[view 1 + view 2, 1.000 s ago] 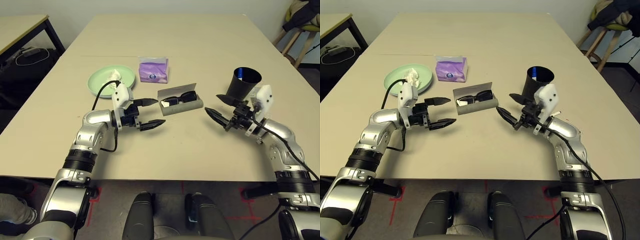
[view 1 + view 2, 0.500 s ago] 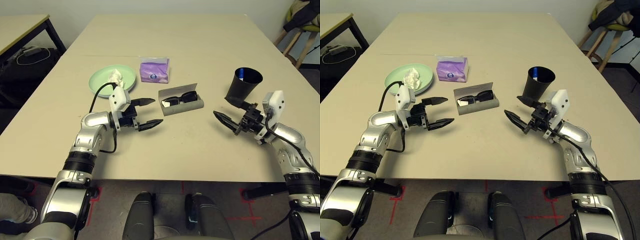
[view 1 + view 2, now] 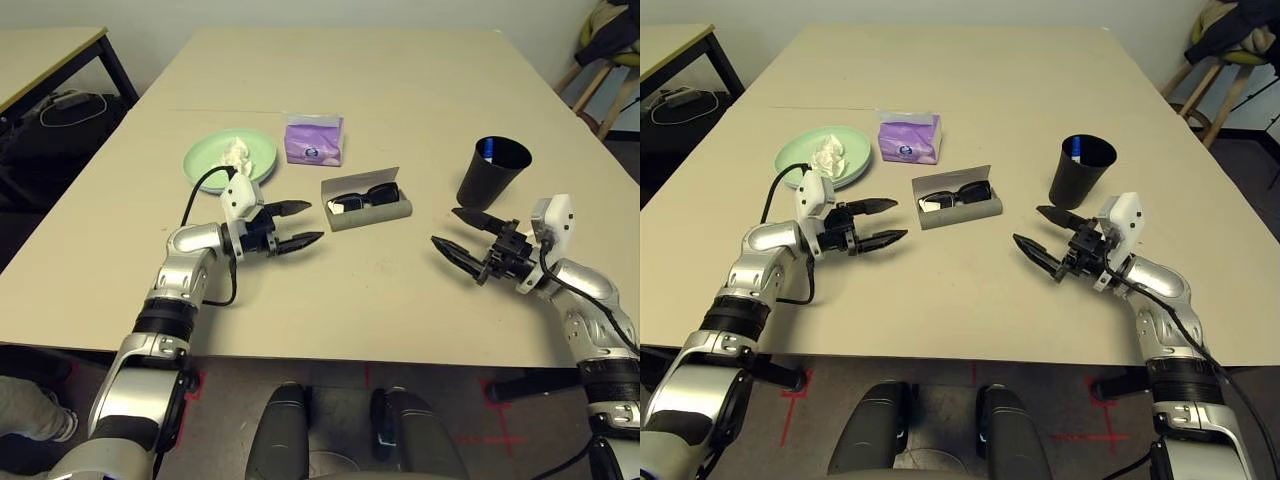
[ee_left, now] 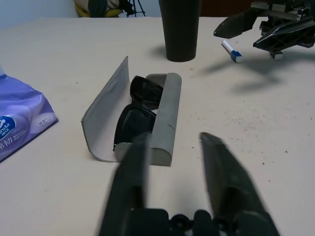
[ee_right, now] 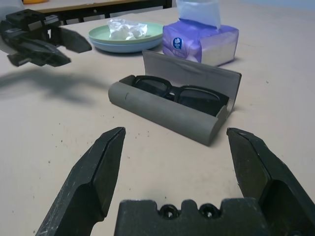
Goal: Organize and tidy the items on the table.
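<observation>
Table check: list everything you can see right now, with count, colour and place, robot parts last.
Table: one, beige, under everything.
Plates: two stacked, green over pale blue, far left.
Tissue: one, white, crumpled on the plates.
Tissue pack: one, purple, right of the plates.
Case: one, grey, open, centre.
Sunglasses: one, black, inside the case.
Cup: one, black, right.
Marker: white-blue, in the cup; another lies beside the cup.
Left gripper: black jaws apart, left of the case, holding nothing.
Right gripper: black jaws wide apart, near the cup, holding nothing.
</observation>
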`<state>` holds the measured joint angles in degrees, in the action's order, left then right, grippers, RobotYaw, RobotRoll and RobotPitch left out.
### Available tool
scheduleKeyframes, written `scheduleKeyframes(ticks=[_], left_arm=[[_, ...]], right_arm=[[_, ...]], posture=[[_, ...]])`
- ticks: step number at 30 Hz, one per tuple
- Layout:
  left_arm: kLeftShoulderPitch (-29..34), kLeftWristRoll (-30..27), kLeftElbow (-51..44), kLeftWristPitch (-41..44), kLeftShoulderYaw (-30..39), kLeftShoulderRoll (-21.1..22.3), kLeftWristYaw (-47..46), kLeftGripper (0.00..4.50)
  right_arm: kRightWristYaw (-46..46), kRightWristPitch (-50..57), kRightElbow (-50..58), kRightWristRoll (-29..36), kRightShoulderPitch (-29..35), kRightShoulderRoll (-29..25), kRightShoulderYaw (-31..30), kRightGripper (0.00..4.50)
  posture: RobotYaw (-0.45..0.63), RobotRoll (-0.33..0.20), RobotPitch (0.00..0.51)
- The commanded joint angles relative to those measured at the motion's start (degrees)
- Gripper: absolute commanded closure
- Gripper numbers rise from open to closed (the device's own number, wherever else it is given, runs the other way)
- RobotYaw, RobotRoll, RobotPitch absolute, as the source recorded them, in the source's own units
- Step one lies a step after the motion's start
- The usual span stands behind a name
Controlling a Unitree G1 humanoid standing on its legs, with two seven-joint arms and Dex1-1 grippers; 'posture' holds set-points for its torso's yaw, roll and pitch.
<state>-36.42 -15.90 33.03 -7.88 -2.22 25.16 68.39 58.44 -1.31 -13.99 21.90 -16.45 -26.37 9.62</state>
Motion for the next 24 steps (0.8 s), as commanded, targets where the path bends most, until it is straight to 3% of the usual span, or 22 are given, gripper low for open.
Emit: scheduleKeyframes(ticks=[1, 2, 3, 15, 24], left_arm=[[-1.6, -0.7, 1.8, 1.0, 0.9, -0.6, 0.4, 3.98], [-2.0, -0.7, 2.3, 1.1, 1.1, -0.8, -0.2, 4.39], [-2.7, -0.1, 3.2, 1.0, 1.3, -0.9, -1.5, 4.48], [-12.3, 5.7, 16.2, 6.0, 3.8, -4.7, -23.7, 4.48], [-16.9, 10.0, 24.0, 3.3, 2.6, -6.9, -28.3, 4.48]], right_arm=[[-0.4, -0.3, 1.3, 0.6, 1.2, -0.1, -0.1, 0.00], [-0.6, -0.2, 1.5, 0.7, 1.2, -0.1, -0.1, 0.00], [-0.7, -0.2, 1.7, 0.7, 1.3, 0.0, -0.1, 0.00], [-4.2, 3.2, 7.5, 1.2, 1.7, 0.1, -0.8, 0.00], [-6.2, 6.4, 10.6, 1.3, 2.4, -0.4, -0.7, 0.00]], posture=[[0.15, 0.000, 0.116], [0.15, 0.000, 0.116], [0.15, 0.000, 0.115], [0.14, 0.000, 0.117], [0.12, 0.000, 0.119]])
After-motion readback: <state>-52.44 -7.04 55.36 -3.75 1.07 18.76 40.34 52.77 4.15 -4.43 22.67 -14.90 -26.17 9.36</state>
